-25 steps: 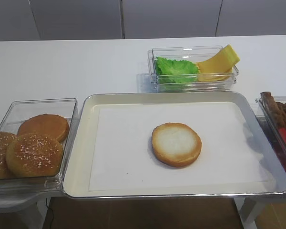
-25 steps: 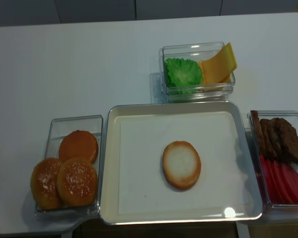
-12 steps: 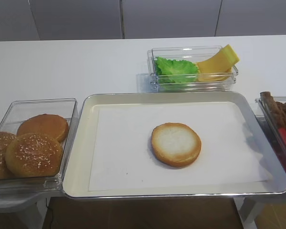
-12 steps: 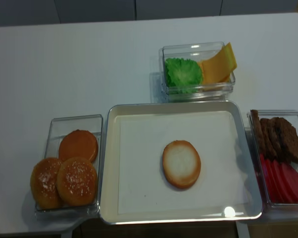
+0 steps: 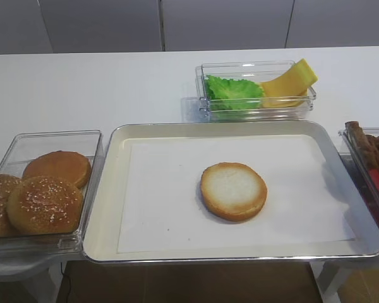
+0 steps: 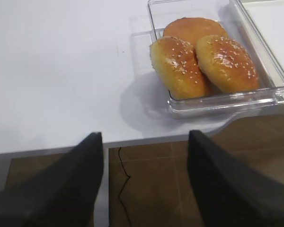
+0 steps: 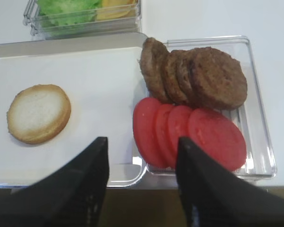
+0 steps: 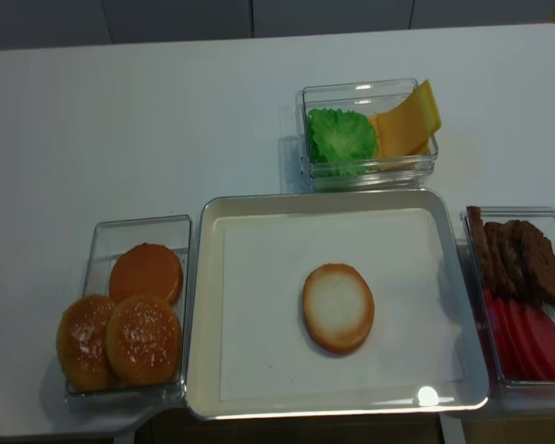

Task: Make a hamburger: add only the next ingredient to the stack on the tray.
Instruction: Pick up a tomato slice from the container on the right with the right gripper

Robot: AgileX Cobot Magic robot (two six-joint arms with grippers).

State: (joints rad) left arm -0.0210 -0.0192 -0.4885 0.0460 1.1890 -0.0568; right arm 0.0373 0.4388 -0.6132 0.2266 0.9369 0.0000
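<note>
Right wrist view: we see the right gripper (image 7: 141, 182) at the bottom of the frame with its jaws parted and nothing between them, hanging above the near edge where the tray (image 7: 85, 43) meets the clear bin (image 7: 255, 90); the tomato slices (image 7: 189, 135) lie overlapped in that bin's lower half, below the row of brown patties (image 7: 199, 75), and the bun bottom half (image 7: 39, 113) sits cut face up at left centre on the tray's white paper. In the left wrist view, we note the left gripper (image 6: 144, 182) likewise spread and empty, low in the frame over the table edge, with the sesame buns (image 6: 206, 64) in their bin at upper right.
</note>
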